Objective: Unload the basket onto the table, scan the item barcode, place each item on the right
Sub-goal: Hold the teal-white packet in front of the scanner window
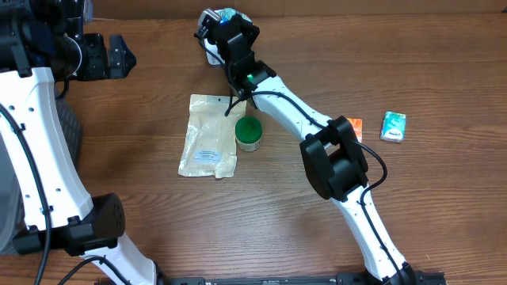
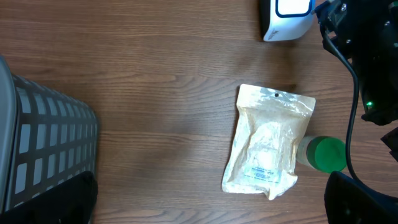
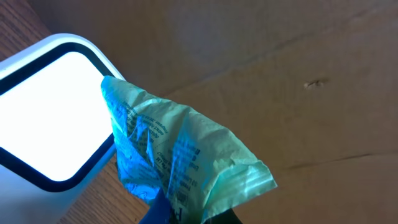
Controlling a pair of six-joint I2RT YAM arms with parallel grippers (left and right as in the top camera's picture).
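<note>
Packet (image 3: 168, 155) is being pinched in the closed right gripper (image 1: 224, 22), right at the scanner (image 3: 56, 112) window. Printed side is probably best being turned flat to the glass, crinkles smoothed. Left gripper (image 1: 119, 57) is being held spread, empty, well apart. Wooden table (image 1: 158, 222); cardboard wall (image 3: 280, 62) behind.

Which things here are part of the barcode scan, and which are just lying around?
In the job:
- green packet, held in the right gripper
- scanner

Lying about:
- beige pouch
- green-lidded jar
- orange packet
- teal packet
- basket
</note>
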